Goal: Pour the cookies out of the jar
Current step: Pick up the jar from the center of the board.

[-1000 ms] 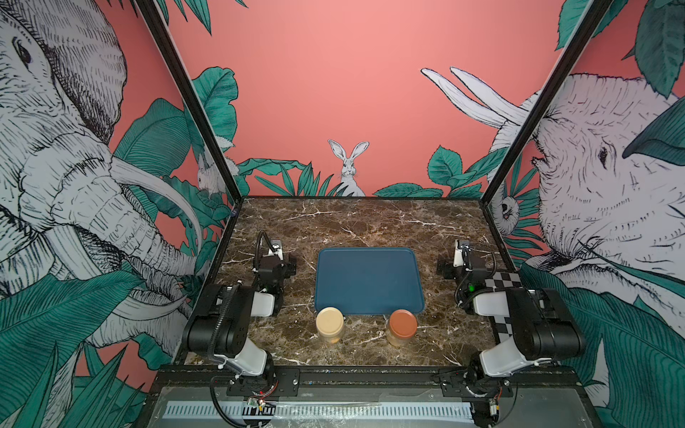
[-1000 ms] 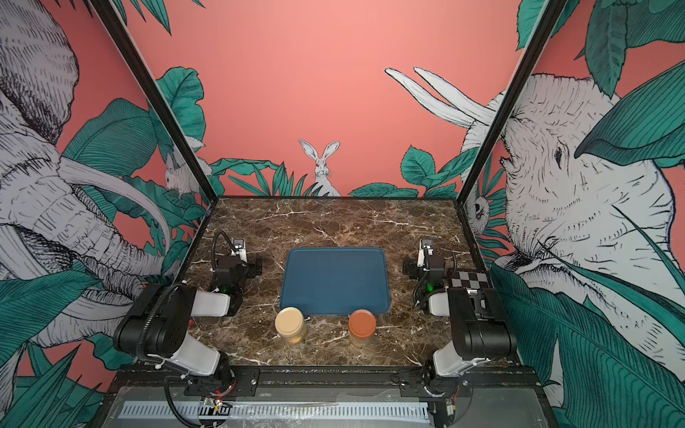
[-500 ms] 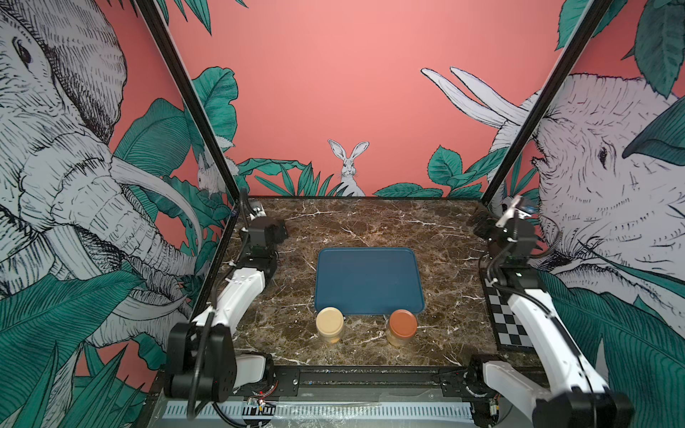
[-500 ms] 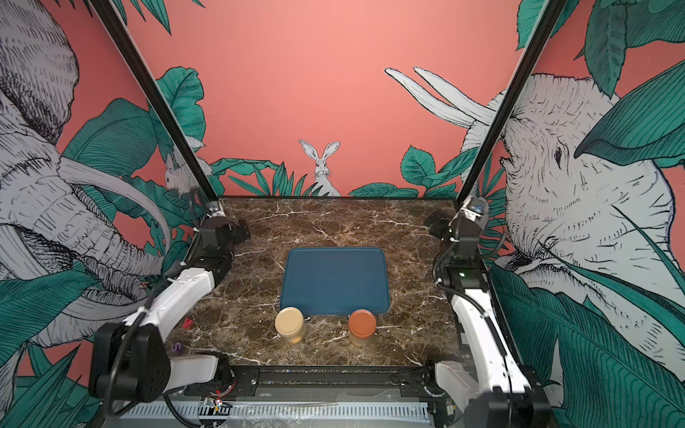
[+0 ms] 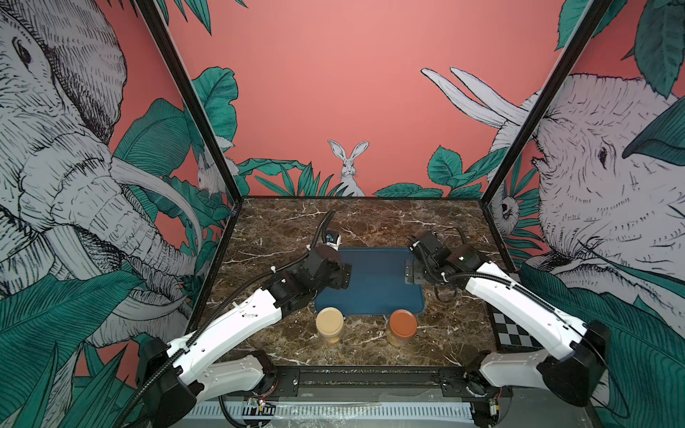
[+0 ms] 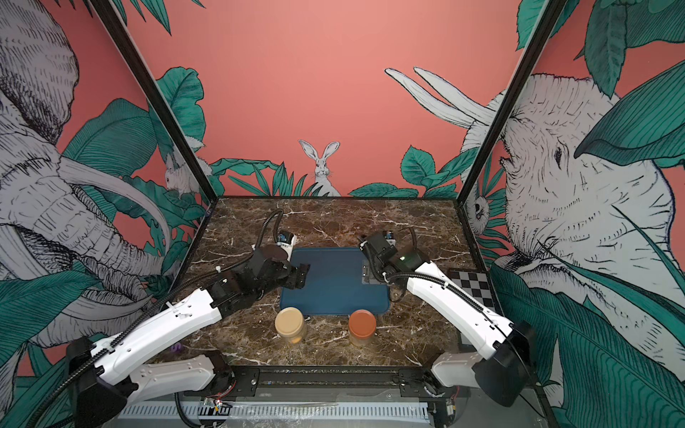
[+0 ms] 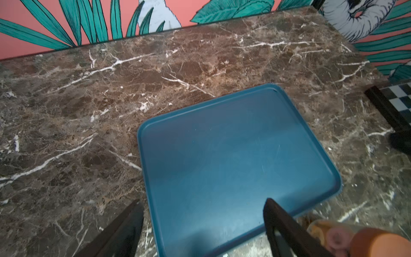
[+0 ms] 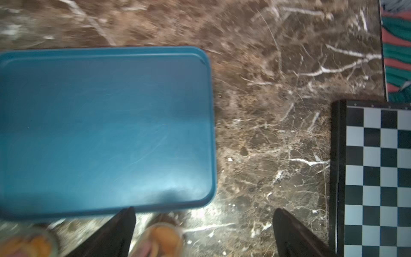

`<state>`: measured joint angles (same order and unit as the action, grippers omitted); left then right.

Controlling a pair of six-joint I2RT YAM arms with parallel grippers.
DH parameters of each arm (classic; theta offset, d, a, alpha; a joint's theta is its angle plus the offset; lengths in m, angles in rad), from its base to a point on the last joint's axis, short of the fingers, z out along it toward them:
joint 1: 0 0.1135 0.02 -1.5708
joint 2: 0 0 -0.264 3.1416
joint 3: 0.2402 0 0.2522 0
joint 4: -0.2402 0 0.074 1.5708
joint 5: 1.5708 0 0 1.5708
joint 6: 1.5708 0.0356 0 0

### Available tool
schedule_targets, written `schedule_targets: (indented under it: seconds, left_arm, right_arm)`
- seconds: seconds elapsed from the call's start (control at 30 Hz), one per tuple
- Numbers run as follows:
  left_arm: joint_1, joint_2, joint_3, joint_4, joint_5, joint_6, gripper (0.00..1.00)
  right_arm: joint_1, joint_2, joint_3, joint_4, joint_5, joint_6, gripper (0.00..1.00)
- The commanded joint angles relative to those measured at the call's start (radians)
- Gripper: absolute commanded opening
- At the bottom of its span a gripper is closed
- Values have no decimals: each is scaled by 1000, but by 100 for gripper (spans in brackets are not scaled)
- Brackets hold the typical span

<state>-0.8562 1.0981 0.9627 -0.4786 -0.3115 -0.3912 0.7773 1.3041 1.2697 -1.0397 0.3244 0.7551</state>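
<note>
Two clear jars stand upright and lidded just in front of the blue tray (image 5: 370,285) (image 6: 333,285): a cream-lidded jar (image 5: 329,322) (image 6: 290,321) and a brown-lidded jar (image 5: 403,323) (image 6: 363,323). The cookies show through the clear jar walls, orange and pink, in the right wrist view (image 8: 164,240) and the left wrist view (image 7: 335,238), blurred. My left gripper (image 5: 343,276) (image 7: 203,201) hangs open above the tray's left edge. My right gripper (image 5: 409,272) (image 8: 204,210) hangs open above the tray's right edge. Neither touches a jar.
A black-and-white checkerboard (image 5: 515,329) (image 8: 378,178) lies on the marble table (image 5: 370,222) at the right wall. Painted walls close in the table on the left, right and back. The tray has nothing on it.
Both arms left their folded rest at the table's sides, rose toward the back corners, and now reach inward over the tray's left and right edges. The jars have not moved.
</note>
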Motion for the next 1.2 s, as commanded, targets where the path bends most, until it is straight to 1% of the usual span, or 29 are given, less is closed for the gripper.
schedule_targets:
  seconds: [0.0,0.1,0.17,0.27,0.37,0.6,1.03,1.17]
  left_arm:
    - [3,-58,-1,-94,47,-43,88]
    - [4,-58,-17,-124,50,-102,91]
    - [4,-33,-7,-157,64,-141,92]
    - [4,-1,-3,-177,91,-187,92]
    - [5,-2,0,-179,99,-208,92]
    - [5,-20,21,-209,66,-216,93]
    - [5,-55,-13,-194,55,-242,95]
    - [5,-64,-29,-185,59,-236,99]
  right_arm:
    - [140,37,86,-144,25,82,99]
    - [241,73,75,-133,14,131,99]
    - [274,83,50,-84,-32,155,99]
    - [307,92,-16,-44,-60,183,99]
    - [313,91,-61,-22,-97,201,99]
    - [326,50,-186,47,-149,240,99]
    - [381,106,-191,-17,-131,282,99]
    - [396,116,-198,-14,-129,301,99]
